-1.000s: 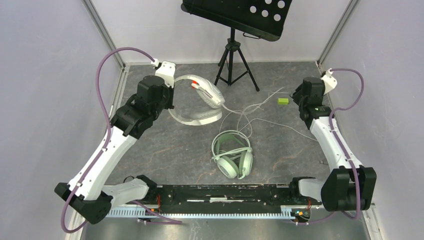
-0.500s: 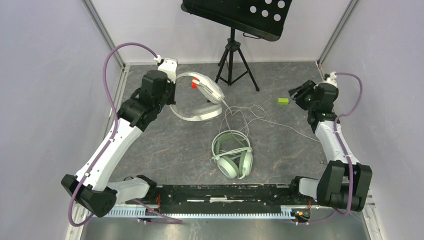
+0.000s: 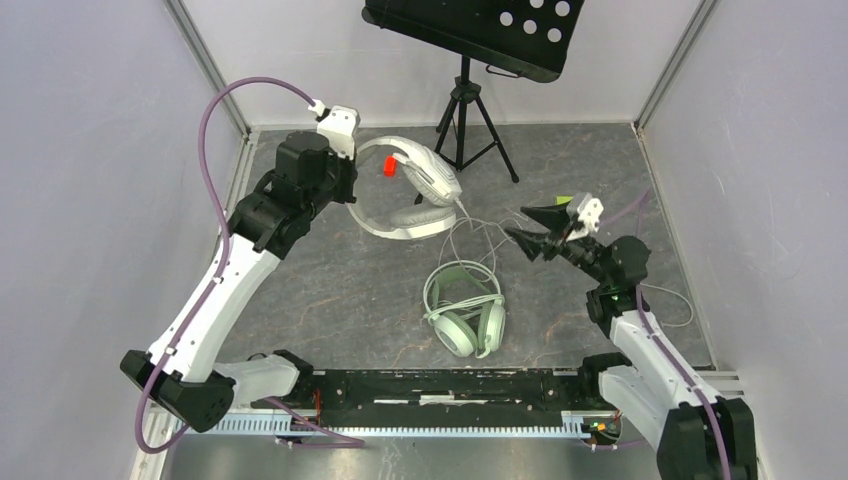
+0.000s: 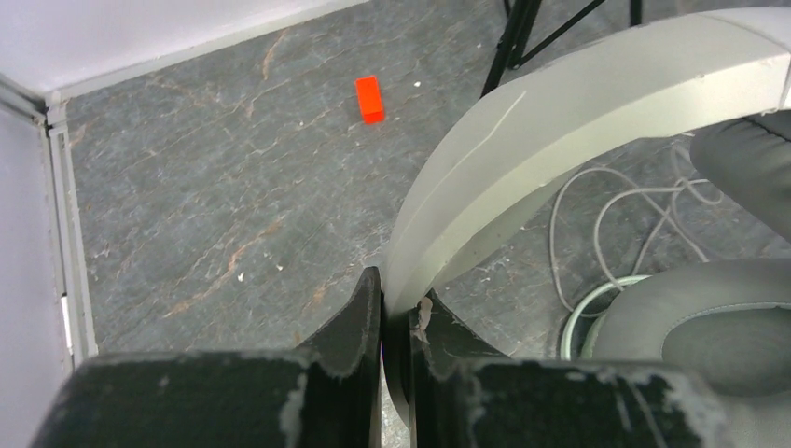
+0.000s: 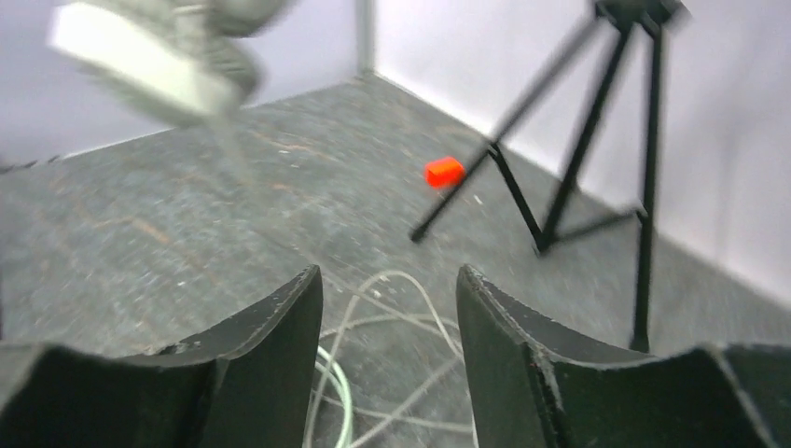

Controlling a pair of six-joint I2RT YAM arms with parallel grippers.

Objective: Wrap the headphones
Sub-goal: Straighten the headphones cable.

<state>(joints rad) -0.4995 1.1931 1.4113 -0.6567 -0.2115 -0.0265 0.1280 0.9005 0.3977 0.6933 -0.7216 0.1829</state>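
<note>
The white-grey headphones (image 3: 412, 192) hang lifted at the back left, and my left gripper (image 3: 346, 190) is shut on their headband (image 4: 578, 103). That gripper (image 4: 396, 299) pinches the band's middle between both fingers. The mint-green headphones (image 3: 465, 312) lie flat on the floor at centre, with a sliver of their band (image 4: 580, 315) showing in the left wrist view. Thin pale cables (image 3: 488, 228) lie tangled between the two headsets. My right gripper (image 3: 524, 226) is open above the cables' right side with nothing in it. Loops of cable (image 5: 396, 308) show between its fingers (image 5: 390, 280).
A black tripod (image 3: 466, 118) carrying a perforated black tray (image 3: 470, 28) stands at the back centre, its legs (image 5: 560, 187) close to the cables. A small red block (image 3: 388, 169) lies near the white-grey earcup. Grey walls enclose the left, right and back.
The right arm swung in from the right wall to above the cables, its jaws spreading a little. The left gripper carried the white-grey headphones slightly up and to the right.
</note>
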